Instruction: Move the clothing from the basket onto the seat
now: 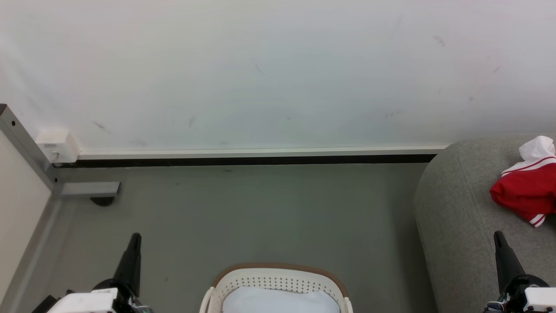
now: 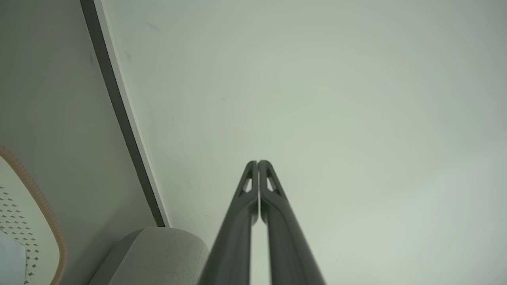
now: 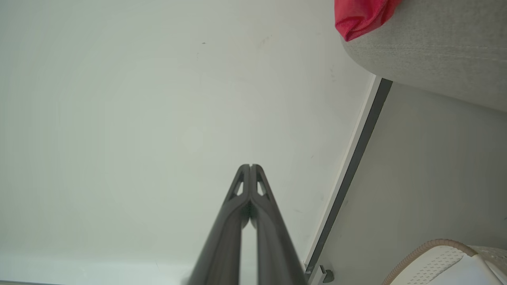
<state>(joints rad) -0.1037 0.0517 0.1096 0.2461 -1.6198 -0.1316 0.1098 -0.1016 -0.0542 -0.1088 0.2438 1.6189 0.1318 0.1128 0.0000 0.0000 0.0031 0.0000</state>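
**Handling.** I rate the jersey (image 1: 523, 193) as light, limp, fairly slick sports knit. It will drape and slide rather than hold shape, and nothing in it can break. I take such cloth at a raised fold or bunched ridge, pinching deep so that several layers sit between the fingers (a trim edge alone tends to slip out).

**Location.** This jersey lies crumpled on the seat (image 1: 456, 217), ahead and to the right of the right gripper (image 1: 498, 235). The basket (image 1: 278, 266) sits between the two grippers, slightly behind their tips. A pale cloth (image 1: 278, 300) shows inside it; I cannot tell whether it is a garment's white part.

**Pose.** The arms are set one to each side of the basket, fingers pointing forward at the wall (image 1: 260, 65). The left gripper (image 1: 136, 237) has its fingers pressed together on nothing, and the right gripper is likewise closed and empty. Neither is near the pale cloth. I judge that a gripper must spread its fingers and swing inward over the basket before any pickup.
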